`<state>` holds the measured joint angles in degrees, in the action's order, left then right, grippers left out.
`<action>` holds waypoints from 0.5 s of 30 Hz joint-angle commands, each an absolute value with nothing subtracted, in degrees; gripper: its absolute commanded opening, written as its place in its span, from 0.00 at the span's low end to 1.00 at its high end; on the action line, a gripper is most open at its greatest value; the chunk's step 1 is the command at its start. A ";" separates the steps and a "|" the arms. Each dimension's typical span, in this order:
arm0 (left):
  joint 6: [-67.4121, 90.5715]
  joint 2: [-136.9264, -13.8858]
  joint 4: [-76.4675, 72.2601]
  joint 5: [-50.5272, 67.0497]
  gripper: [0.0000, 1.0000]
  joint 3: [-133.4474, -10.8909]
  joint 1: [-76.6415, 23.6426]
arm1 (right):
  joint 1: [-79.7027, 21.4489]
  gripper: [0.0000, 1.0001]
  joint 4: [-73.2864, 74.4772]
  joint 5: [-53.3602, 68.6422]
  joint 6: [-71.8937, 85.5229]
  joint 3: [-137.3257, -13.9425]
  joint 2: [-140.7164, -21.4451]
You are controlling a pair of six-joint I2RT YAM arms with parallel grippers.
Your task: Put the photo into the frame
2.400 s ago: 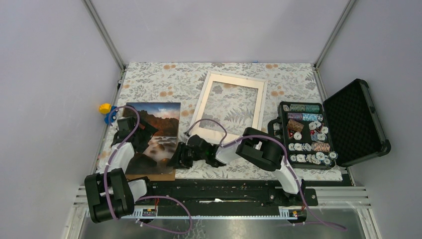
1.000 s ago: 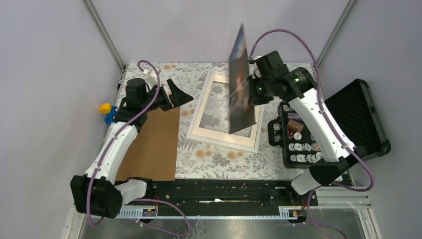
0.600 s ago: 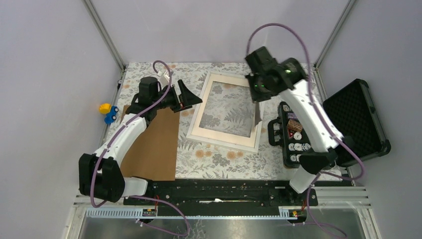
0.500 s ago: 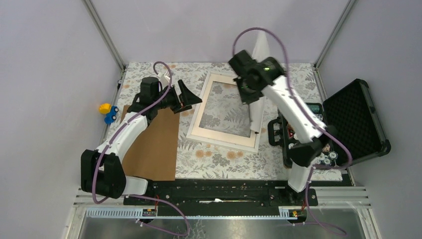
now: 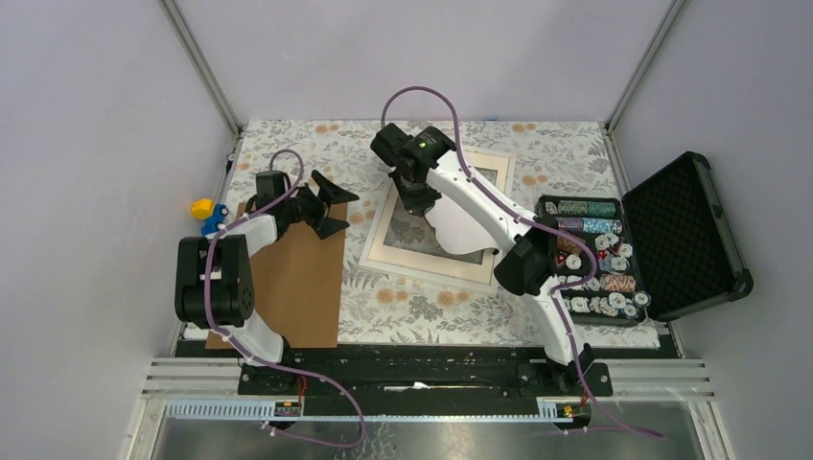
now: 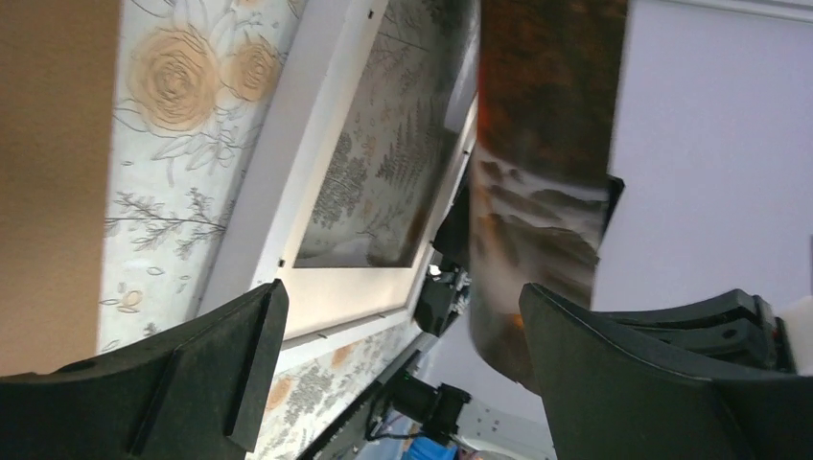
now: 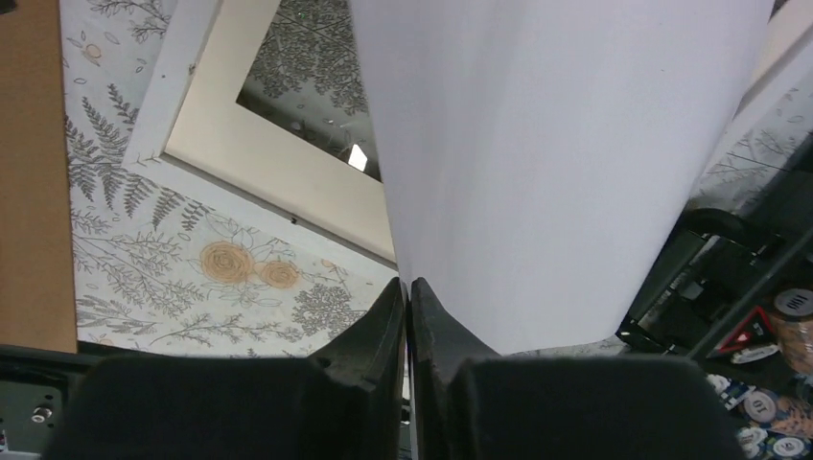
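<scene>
The frame [image 5: 429, 268] lies flat on the flowered cloth at mid-table, white-edged with a see-through middle. My right gripper [image 5: 419, 198] hangs over its left half, shut on one edge of the photo [image 5: 462, 230], whose white back faces up as it slants over the opening. The right wrist view shows that white back [image 7: 546, 144] rising from the pinched fingertips [image 7: 429, 316] above the frame [image 7: 278, 177]. The left gripper [image 5: 336, 207] stands open and empty just left of the frame. Its view shows the photo's dark, orange-lit face [image 6: 542, 192] beyond the frame [image 6: 288, 163].
A brown backing board [image 5: 297, 278] lies left of the frame, under the left arm. An open black case of poker chips [image 5: 594, 259] sits at the right, its lid [image 5: 685, 235] tipped back. A small yellow and blue toy [image 5: 206, 216] lies at the left edge.
The right arm swung the photo from upright over the frame's right side across to the left and tipped it down, white back up. The left gripper drew back to the left, still open.
</scene>
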<state>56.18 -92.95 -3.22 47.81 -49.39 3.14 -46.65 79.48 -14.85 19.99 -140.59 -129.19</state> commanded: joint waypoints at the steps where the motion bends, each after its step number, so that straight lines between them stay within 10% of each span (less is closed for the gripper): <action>1: 63.48 -94.62 -16.56 51.84 0.98 -50.06 2.15 | -47.27 0.14 70.97 -8.46 21.05 -134.68 -125.68; 9: 86.25 -96.71 -44.34 44.66 0.96 -43.48 -3.20 | -47.28 0.13 64.69 -1.95 21.38 -131.01 -126.78; 15: 74.94 -97.26 -8.34 35.60 0.90 -56.14 -6.68 | -47.28 0.15 61.82 -2.08 21.39 -126.59 -124.83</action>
